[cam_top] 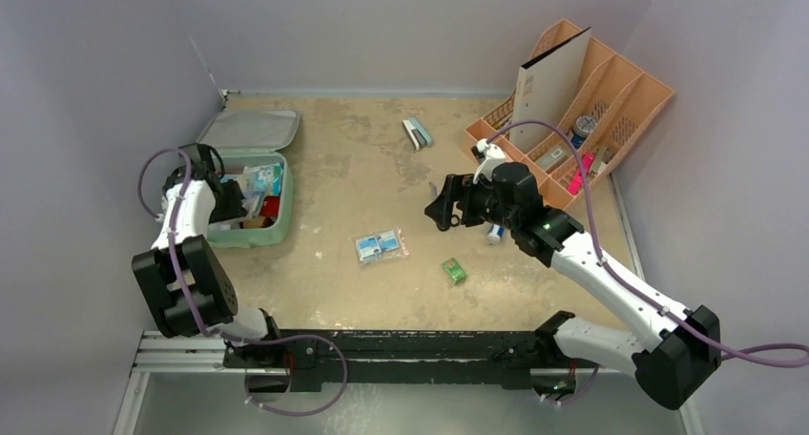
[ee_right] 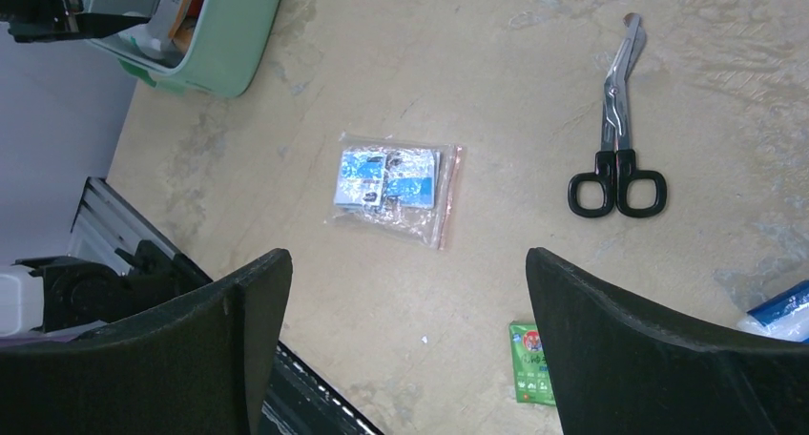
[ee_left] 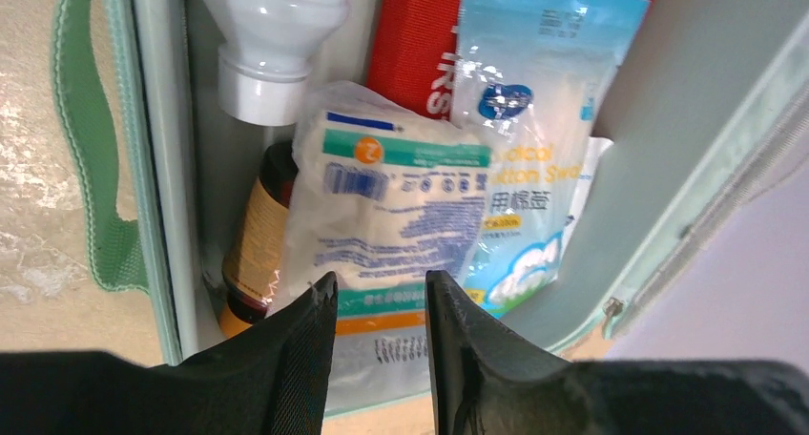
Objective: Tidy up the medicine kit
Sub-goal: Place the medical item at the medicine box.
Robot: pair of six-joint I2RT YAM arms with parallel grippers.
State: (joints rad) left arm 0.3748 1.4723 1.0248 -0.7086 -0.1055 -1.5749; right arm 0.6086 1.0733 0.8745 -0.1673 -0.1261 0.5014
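Just beneath left hand (ee_left: 381, 282), open medicine kit (ee_left: 668, 120), well filled

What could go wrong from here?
1. White gauze packet sits piled on the brown bottle and cotton-swab pack; the medicine kit lid may not close flat.
2. The left fingers sit at the packet's edge; retreating could drag it out.
3. Flat zip bag on the table may slip the wide-open right fingers.

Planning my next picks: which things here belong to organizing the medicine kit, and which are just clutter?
Job: medicine kit, zip bag of packets, green packet, scissors.
Likely clutter: orange desk organizer, small stapler-like item.
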